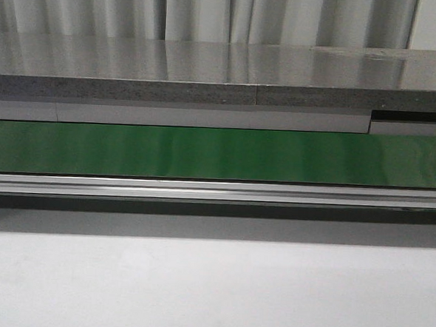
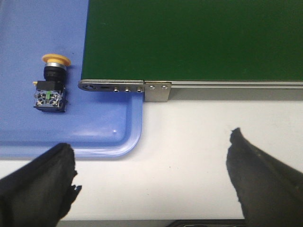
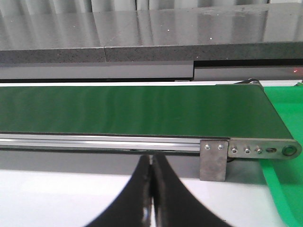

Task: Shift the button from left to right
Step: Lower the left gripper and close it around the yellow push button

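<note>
Button (image 2: 50,88) placement is seen only in the left wrist view, at the left edge of the frame, where it lies on its side on a blue tray (image 2: 102,125), its orange-yellow cap turned toward the top of the frame and its dark boxy body below. It is held by nothing and sits well apart from both black fingers.

The largest item is the white tabletop (image 1: 210,289), which fills the lower part of the front view. Across the middle of that frame a green conveyor belt (image 1: 219,152) is stretched from side to side, bordered below by a silver rail (image 1: 216,191). A grey stone-like counter (image 1: 209,74) is shown above it, and pale curtains (image 1: 102,4) are seen along the top edge.

In the left wrist view, the blue tray occupies the left third, with its rounded corner resting on the tabletop and the belt's end passing over it. A metal bracket (image 2: 157,91) is fixed at the belt's edge near the centre.

The left tool (image 2: 151,170) is released, its fingers (image 2: 38,184) spread wide at the lower corners. The right tool (image 3: 151,189) is clenched on nothing, its fingers pressed together at the bottom centre of the right wrist view. A green tray (image 3: 284,156) is seen at that frame's right edge.
</note>
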`<state>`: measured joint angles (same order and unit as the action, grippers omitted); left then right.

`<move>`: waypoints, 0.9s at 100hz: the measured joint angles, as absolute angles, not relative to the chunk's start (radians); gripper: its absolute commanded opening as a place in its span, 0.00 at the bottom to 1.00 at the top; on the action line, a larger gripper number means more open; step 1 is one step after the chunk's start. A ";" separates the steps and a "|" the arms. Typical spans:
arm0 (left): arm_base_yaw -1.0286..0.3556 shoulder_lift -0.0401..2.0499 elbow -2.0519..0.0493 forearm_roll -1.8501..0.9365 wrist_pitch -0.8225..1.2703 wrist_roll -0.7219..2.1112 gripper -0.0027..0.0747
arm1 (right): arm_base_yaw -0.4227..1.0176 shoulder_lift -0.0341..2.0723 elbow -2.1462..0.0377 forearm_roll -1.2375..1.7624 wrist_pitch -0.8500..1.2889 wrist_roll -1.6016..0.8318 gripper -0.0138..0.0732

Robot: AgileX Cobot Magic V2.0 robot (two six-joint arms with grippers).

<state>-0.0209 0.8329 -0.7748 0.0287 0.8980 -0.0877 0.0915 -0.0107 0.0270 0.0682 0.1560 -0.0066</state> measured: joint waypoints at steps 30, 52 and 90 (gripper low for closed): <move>-0.021 0.833 -0.775 0.033 0.866 -0.086 0.76 | 0.091 -0.011 0.027 0.068 0.156 -0.007 0.08; -0.016 0.845 -0.782 0.103 0.864 -0.086 0.76 | 0.091 -0.011 0.027 0.068 0.156 -0.007 0.08; 0.219 1.087 -0.953 0.124 0.875 -0.053 0.77 | 0.091 -0.011 0.027 0.068 0.156 -0.007 0.08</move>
<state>0.2193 1.0873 -0.9528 0.1238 0.8745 -0.0532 0.0915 -0.0107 0.0270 0.0682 0.1560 -0.0066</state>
